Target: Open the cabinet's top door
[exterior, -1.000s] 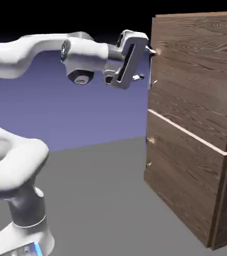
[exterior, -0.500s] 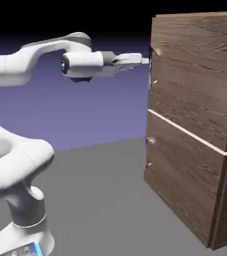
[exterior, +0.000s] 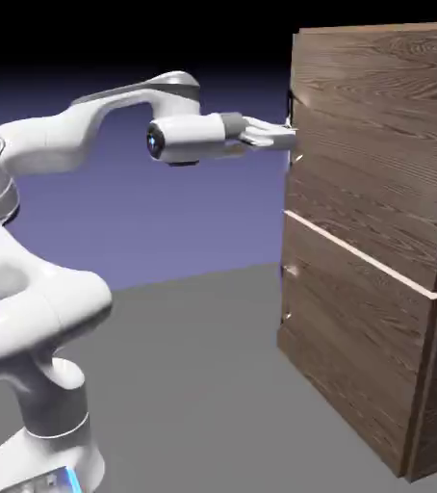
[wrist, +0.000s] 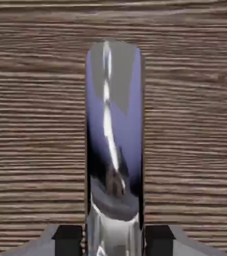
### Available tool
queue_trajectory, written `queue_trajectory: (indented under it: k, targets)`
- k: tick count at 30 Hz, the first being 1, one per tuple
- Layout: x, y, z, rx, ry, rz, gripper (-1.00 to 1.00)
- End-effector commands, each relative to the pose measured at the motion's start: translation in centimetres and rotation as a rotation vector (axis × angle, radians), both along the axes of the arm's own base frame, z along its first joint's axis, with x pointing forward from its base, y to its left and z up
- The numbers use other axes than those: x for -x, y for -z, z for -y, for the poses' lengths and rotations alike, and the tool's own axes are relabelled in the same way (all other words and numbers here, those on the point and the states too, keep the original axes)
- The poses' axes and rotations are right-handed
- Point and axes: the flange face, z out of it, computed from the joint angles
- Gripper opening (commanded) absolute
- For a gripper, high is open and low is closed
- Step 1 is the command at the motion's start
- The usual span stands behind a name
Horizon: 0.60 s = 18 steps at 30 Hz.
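Note:
The cabinet (exterior: pixel 381 231) is a tall dark-brown wood-grain box on the exterior view's right. Its top door (exterior: pixel 376 144) is the upper panel and lies flush with the cabinet's front. The door's silver bar handle (wrist: pixel 114 155) fills the middle of the hand view, running up from between the two grey fingertips (wrist: pixel 67 239), which press on its sides. My gripper (exterior: pixel 290 138) reaches level from the left and meets the door's left edge at the handle (exterior: pixel 292 125), shut on it.
The lower door (exterior: pixel 357 337), with a pale top edge, sits below the top door and carries its own small handle (exterior: pixel 287 294) at its left edge. My arm's base and elbow (exterior: pixel 39 318) fill the lower left above the grey floor (exterior: pixel 203 385).
The hand has rolled from upright to level, moved right and slightly down to the handle, and the jaws have closed from wide open onto the bar.

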Motion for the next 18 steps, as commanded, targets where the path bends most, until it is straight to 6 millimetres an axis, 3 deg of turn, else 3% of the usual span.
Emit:
queue_trajectory:
  k: [1,10,18]
  targets:
    - [0.9,0.0,0.4,0.0,-0.025,0.0,-1.0]
    - [9.0,0.0,5.1,0.0,-0.246,0.0,-1.0]
    - [14.3,0.0,10.0,0.0,-0.416,0.0,-1.0]
